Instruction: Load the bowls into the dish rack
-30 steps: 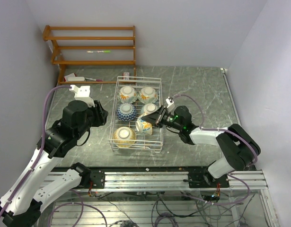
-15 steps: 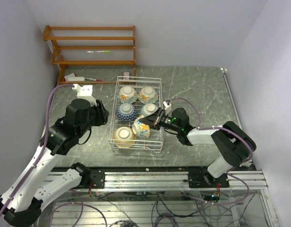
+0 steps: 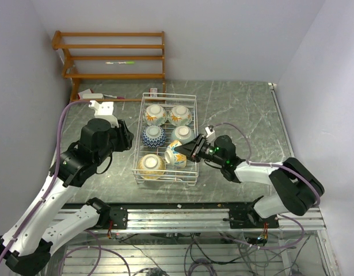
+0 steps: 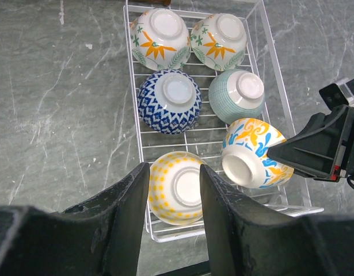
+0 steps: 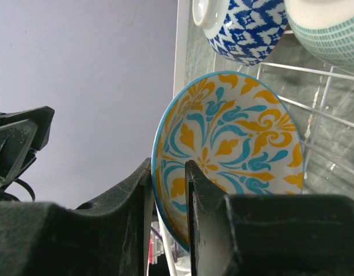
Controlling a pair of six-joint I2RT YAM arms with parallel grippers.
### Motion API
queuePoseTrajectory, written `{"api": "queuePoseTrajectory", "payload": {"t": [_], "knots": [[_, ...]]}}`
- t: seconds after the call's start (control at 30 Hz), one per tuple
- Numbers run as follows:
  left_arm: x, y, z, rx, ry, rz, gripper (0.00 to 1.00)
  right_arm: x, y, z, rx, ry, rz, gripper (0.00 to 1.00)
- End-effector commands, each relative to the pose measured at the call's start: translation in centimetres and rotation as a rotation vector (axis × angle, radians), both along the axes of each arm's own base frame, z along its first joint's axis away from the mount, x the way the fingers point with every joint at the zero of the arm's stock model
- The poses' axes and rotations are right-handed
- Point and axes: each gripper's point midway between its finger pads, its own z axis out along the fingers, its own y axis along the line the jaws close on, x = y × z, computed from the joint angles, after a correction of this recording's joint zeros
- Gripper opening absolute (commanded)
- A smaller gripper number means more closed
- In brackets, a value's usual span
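1. The surface [image 3: 240,109] carries no loose bowls that we can see. All six are at the dish rack [image 3: 168,95].
2. Five bowls sit foot-up in the rack. The sixth, the orange-and-teal bowl [image 4: 251,152], is over the near-right cell, tilted, with its foot turned toward the yellow-dotted bowl [image 4: 178,187] beside it.
3. Change noted: over the last second the right arm pushed the bowl inward toward the rack's middle. It has since drawn back slightly to the right, and the bowl has moved with it.
4. The right hand [image 3: 185,150] has loosened its grip on the bowl's rim, one finger inside and one outside, as the right wrist view confirms. We cannot tell whether the bowl already bears on the wires.
5. The left hand [image 4: 174,169] is spread open and holds nothing. It hovers to the left of the rack and has barely shifted.
6. We judge the task to be at its last placement. What remains is to settle the bowl into the cell and release it.
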Motion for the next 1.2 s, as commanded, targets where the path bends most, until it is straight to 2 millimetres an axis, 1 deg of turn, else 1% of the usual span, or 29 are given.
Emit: {"api": "queuePoseTrajectory", "payload": {"t": [0.0, 0.17, 0.33, 0.5, 0.67, 0.73, 0.83, 0.9, 0.93, 1.1, 1.13, 1.17], "knots": [[0.4, -0.7, 1.3, -0.024, -0.044, -0.023, 0.51, -2.6, -4.3, -10.1, -0.327, 0.227, -0.056, 0.24], [0.3, -0.6, 1.2, -0.026, -0.042, -0.024, 0.51, -2.6, -5.2, -10.5, -0.343, 0.237, -0.076, 0.25], [0.3, -0.6, 1.0, -0.021, -0.04, -0.025, 0.51, -3.0, -5.5, -11.0, -0.34, 0.261, -0.081, 0.2], [0.3, -0.7, 0.8, -0.02, -0.036, -0.029, 0.51, -3.3, -6.2, -11.3, -0.36, 0.264, -0.096, 0.2], [0.5, -1.0, 0.6, -0.025, -0.036, -0.035, 0.51, -2.8, -7.2, -10.5, -0.414, 0.218, -0.131, 0.22], [0.6, -1.1, 0.5, -0.027, -0.036, -0.037, 0.51, -2.0, -7.6, -9.7, -0.449, 0.181, -0.16, 0.22], [0.6, -1.2, 0.5, -0.026, -0.036, -0.039, 0.51, -1.3, -8.4, -9.0, -0.514, 0.138, -0.182, 0.24], [0.7, -1.3, 0.4, -0.028, -0.036, -0.042, 0.51, -1.2, -8.5, -8.8, -0.544, 0.121, -0.167, 0.25], [0.7, -1.3, 0.4, -0.029, -0.037, -0.044, 0.51, -1.3, -8.5, -9.0, -0.555, 0.123, -0.154, 0.29], [0.6, -1.4, 0.1, -0.027, -0.031, -0.047, 0.51, -2.0, -7.8, -10.3, -0.549, 0.154, -0.095, 0.32], [0.6, -1.3, 0.1, -0.027, -0.032, -0.047, 0.51, -2.1, -7.7, -10.5, -0.551, 0.156, -0.088, 0.35], [0.6, -1.2, 0.1, -0.025, -0.032, -0.043, 0.51, -2.1, -7.8, -10.6, -0.555, 0.154, -0.086, 0.36]]}}
